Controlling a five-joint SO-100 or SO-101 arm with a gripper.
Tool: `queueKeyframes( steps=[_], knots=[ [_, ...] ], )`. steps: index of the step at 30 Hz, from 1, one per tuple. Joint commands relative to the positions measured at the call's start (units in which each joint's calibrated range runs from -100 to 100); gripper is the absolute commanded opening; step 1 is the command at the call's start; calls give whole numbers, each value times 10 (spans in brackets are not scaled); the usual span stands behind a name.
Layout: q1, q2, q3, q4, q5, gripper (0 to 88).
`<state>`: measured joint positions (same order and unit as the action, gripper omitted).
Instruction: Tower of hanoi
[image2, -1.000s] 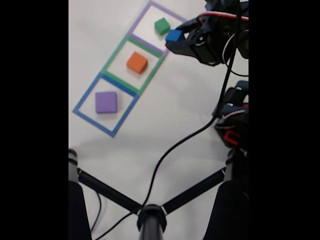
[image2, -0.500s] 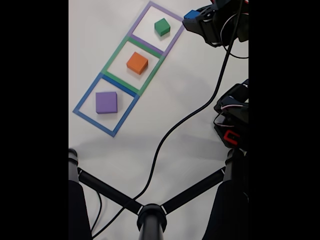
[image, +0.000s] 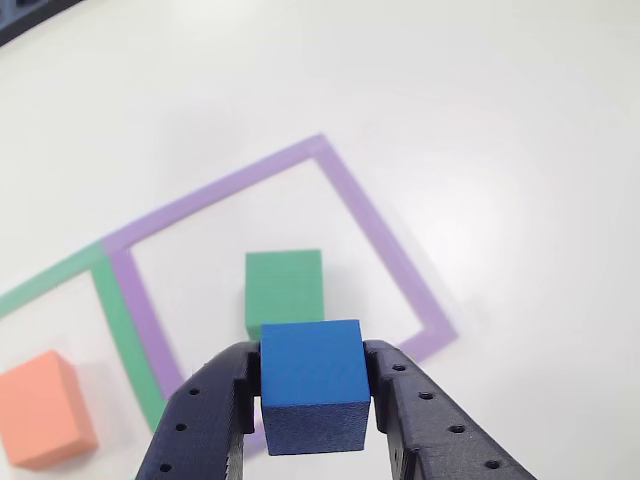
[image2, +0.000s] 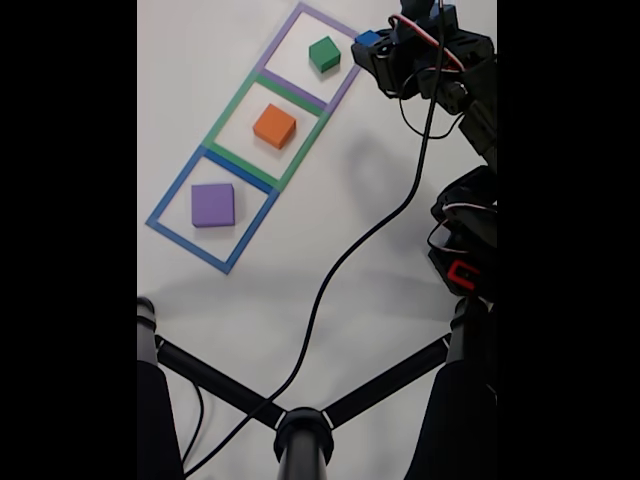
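My gripper (image: 315, 395) (image2: 368, 42) is shut on a small blue cube (image: 312, 385) (image2: 367, 40), held above the table by the right edge of the purple-outlined square (image: 390, 250) (image2: 349, 78). Inside that square sits a green cube (image: 284, 290) (image2: 324, 53), just beyond the blue one in the other view. An orange cube (image: 42, 410) (image2: 274, 126) lies in the green-outlined square (image2: 232, 106). A purple flat cube (image2: 212, 204) rests in the blue-outlined square (image2: 171, 198).
In the fixed view, the arm's base and red-marked motor (image2: 462, 250) stand at the right. A black cable (image2: 340, 290) trails across the white table (image2: 350, 200) to a black stand (image2: 302, 440) with spread legs at the bottom.
The gripper, holding the blue cube, rose from beside the green cube toward the upper right, then swung slightly back left near the purple square's right edge.
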<state>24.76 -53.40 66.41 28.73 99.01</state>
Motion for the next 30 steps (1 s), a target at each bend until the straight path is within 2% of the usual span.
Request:
queueKeyframes(
  steps=[1,7,15,24,30],
  knots=[
    [4,79,36,-212,10,12],
    [10,188,79,-403,10,14],
    [9,319,100,-589,10,16],
    [7,467,77,-737,10,16],
    [7,544,42,-790,10,16]
  ],
)
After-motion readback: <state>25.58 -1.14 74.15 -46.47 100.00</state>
